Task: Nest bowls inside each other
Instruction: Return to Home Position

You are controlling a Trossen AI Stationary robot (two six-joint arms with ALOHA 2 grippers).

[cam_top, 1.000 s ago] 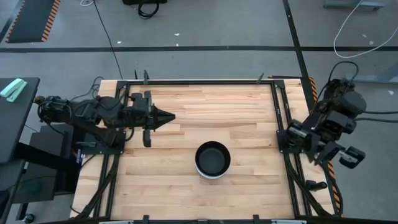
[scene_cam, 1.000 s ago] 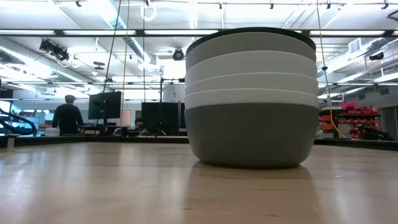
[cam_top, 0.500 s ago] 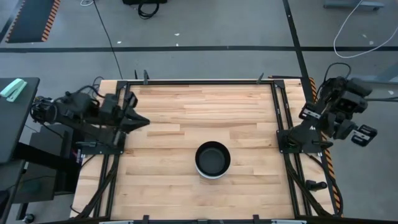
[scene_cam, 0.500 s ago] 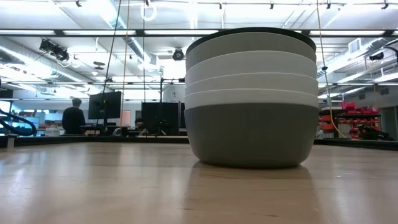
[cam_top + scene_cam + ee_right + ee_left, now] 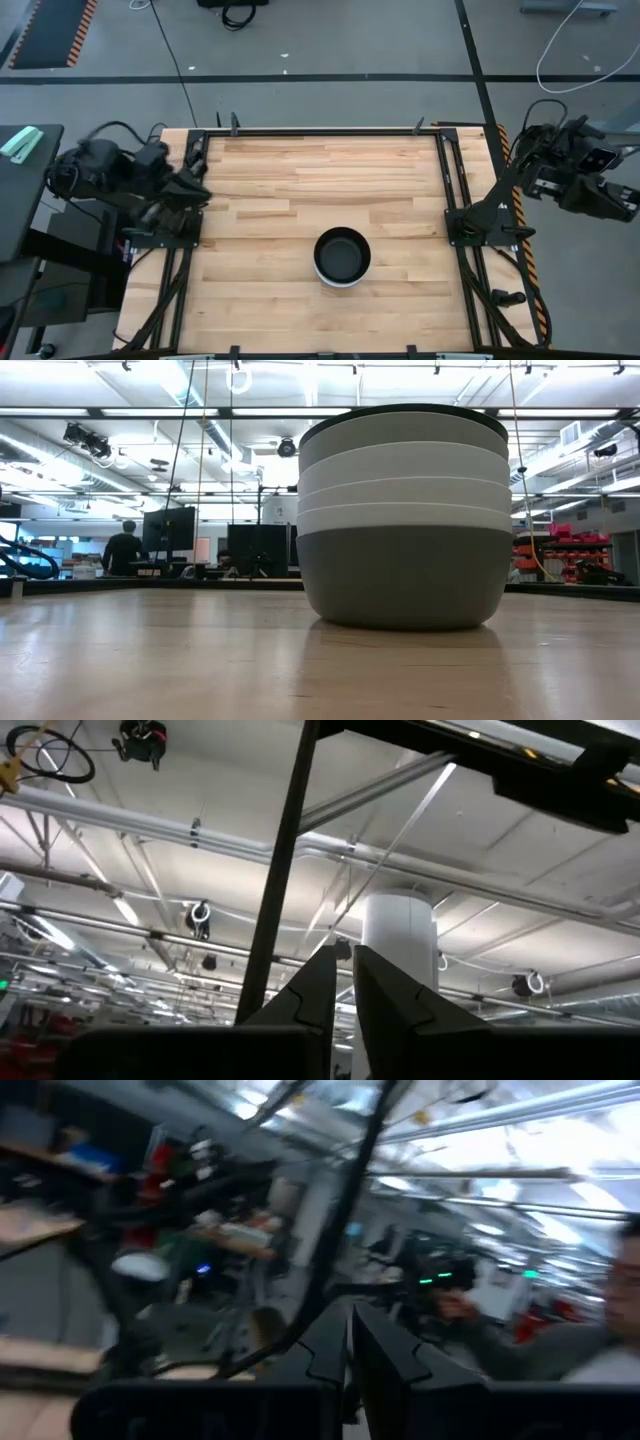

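And there's the stack of bowls (image 5: 342, 257), one tidy tower near the middle of the wooden surface (image 5: 300, 170), well apart from both arms. From the low view you can read the layers: the dark grey bowl (image 5: 405, 575) at the bottom, the white bowls (image 5: 405, 492) banded above it, the light grey bowl (image 5: 400, 428) next, and the black bowl (image 5: 400, 408) showing only its rim on top. All six look nested and sitting level, so I'd call the nesting itself done.

The left arm is folded at the surface's left edge; its left claw (image 5: 350, 1315) is clenched on nothing, fingertips all but meeting. The right arm is swung out past the right edge; the right claw (image 5: 345, 955) points at the ceiling, slightly open and likewise empty (nothing but rafters ahead of it).

So the step in hand reads as the retreat to rest. The next move asks nothing of the bowls; each arm need only settle into its parked pose, keeping clear of the stack.
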